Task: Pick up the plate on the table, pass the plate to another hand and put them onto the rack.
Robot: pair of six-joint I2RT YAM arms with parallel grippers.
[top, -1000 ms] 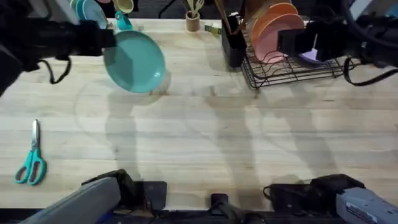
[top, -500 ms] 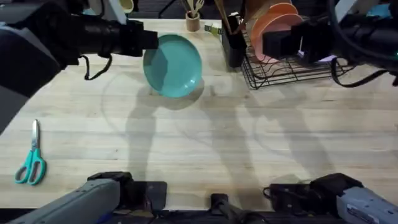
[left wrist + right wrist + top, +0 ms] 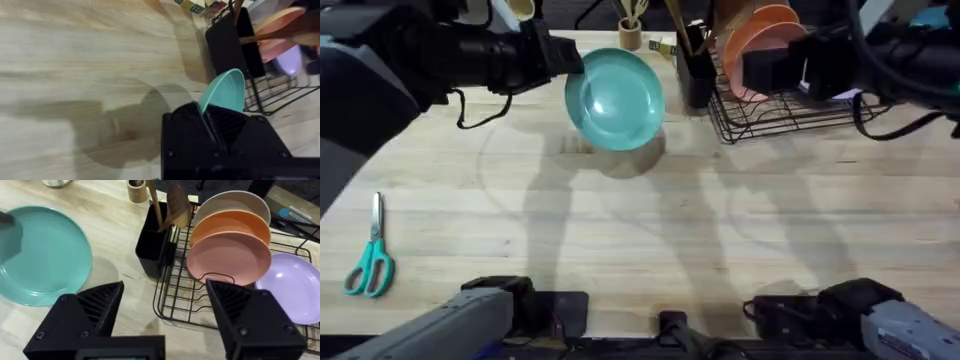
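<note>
The teal plate (image 3: 617,100) hangs tilted above the table (image 3: 640,230), left of the rack (image 3: 790,115). My left gripper (image 3: 572,60) is shut on the plate's left rim. From the left wrist the plate (image 3: 226,89) shows edge-on, pinched by that gripper (image 3: 212,125). My right gripper (image 3: 760,68) hovers over the rack's left end. It (image 3: 165,307) is open and holds nothing, with the plate (image 3: 42,255) off to one side and the rack (image 3: 172,307) below it.
The rack holds orange-pink plates (image 3: 230,255) and a lavender plate (image 3: 295,285). A black utensil holder (image 3: 693,70) with wooden tools stands between plate and rack. Teal-handled scissors (image 3: 370,262) lie at the table's left. Cups and a small holder (image 3: 631,36) line the far edge.
The left arm has carried the plate rightward toward the rack, turning its face more toward the camera. The right gripper shifted slightly left over the rack, then held still.
</note>
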